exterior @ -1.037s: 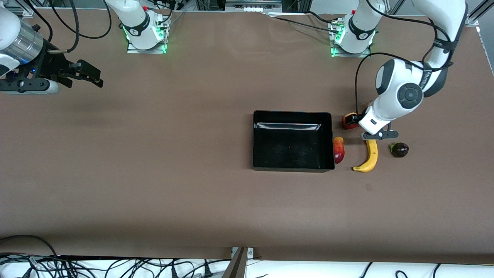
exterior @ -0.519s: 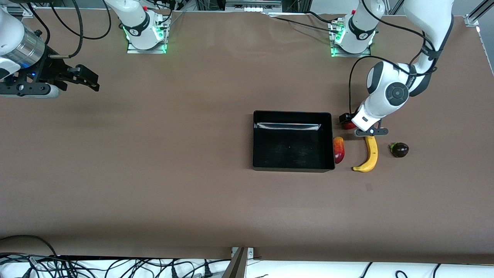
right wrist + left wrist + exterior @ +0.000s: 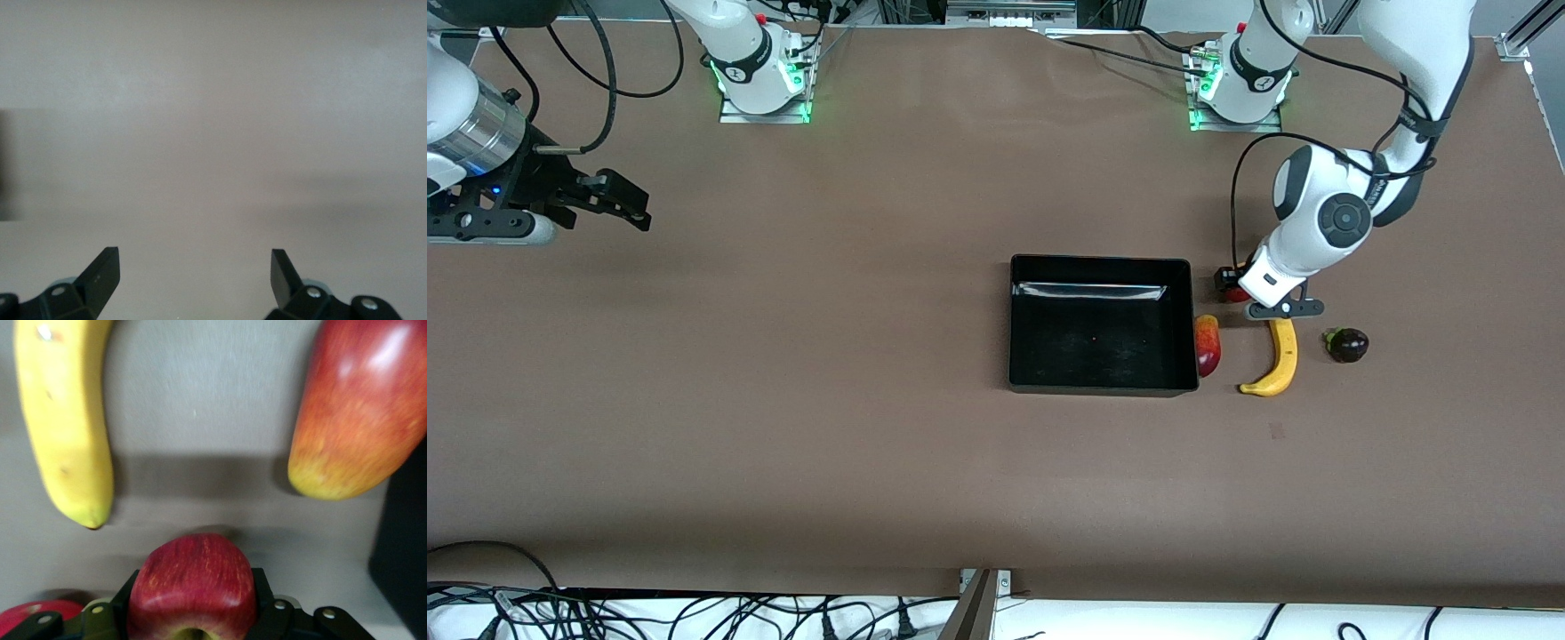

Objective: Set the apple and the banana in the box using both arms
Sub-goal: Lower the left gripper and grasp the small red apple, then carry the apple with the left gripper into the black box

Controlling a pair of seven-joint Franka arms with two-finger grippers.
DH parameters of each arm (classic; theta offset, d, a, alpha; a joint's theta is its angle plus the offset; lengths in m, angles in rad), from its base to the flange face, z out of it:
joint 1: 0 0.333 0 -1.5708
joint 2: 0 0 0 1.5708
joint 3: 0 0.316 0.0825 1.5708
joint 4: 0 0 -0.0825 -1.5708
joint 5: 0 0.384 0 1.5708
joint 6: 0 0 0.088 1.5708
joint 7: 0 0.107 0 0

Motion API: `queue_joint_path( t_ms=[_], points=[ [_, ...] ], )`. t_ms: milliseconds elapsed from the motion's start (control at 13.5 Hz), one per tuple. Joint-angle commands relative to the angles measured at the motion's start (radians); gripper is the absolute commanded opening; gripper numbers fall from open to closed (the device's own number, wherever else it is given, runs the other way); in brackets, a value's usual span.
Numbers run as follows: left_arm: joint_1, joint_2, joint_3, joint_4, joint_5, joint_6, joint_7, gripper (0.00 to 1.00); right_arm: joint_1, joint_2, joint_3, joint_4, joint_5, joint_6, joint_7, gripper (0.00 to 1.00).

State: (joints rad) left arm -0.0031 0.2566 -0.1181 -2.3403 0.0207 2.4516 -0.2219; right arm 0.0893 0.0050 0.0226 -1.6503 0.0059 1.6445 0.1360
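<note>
My left gripper (image 3: 1232, 284) is low at the table beside the box's corner, shut on the apple (image 3: 192, 587), a red apple with yellowish streaks that fills the space between both fingers. In the front view the arm's wrist hides most of the apple. The banana (image 3: 1280, 360) lies on the table just nearer the camera than the gripper, and shows in the left wrist view (image 3: 67, 433). The black box (image 3: 1100, 260) stands empty mid-table. My right gripper (image 3: 639, 206) is open and empty over bare table at the right arm's end (image 3: 193, 267).
An elongated red-and-yellow fruit (image 3: 1207, 345) lies against the box's wall, between box and banana (image 3: 360, 413). A dark purple fruit (image 3: 1348, 344) lies beside the banana toward the left arm's end. A plain red fruit (image 3: 27, 617) sits close beside the apple.
The left arm's wrist has swung toward the box and settled lower over the apple. The right gripper has drifted slightly lower in the front view.
</note>
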Motion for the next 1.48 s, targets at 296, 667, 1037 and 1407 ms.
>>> queue_joint_path(
  t_ms=[296, 667, 1037, 1407],
  points=[
    [-0.021, -0.02, -0.021, 0.459, 0.002, -0.61, -0.011, 0.11, -0.017, 0.006, 0.013, 0.026, -0.014, 0.006, -0.001, 1.0],
    [-0.035, 0.015, -0.161, 0.438, -0.12, -0.539, -0.12, 0.12, -0.017, 0.006, 0.013, 0.026, -0.015, 0.006, -0.004, 1.0],
    [-0.083, 0.085, -0.21, 0.292, -0.105, -0.214, -0.293, 0.13, -0.017, 0.007, 0.013, 0.026, -0.014, 0.006, -0.007, 1.0],
    [-0.118, 0.203, -0.21, 0.295, 0.033, -0.123, -0.399, 0.21, -0.019, 0.007, 0.013, 0.026, -0.012, 0.008, -0.009, 1.0]
  ],
)
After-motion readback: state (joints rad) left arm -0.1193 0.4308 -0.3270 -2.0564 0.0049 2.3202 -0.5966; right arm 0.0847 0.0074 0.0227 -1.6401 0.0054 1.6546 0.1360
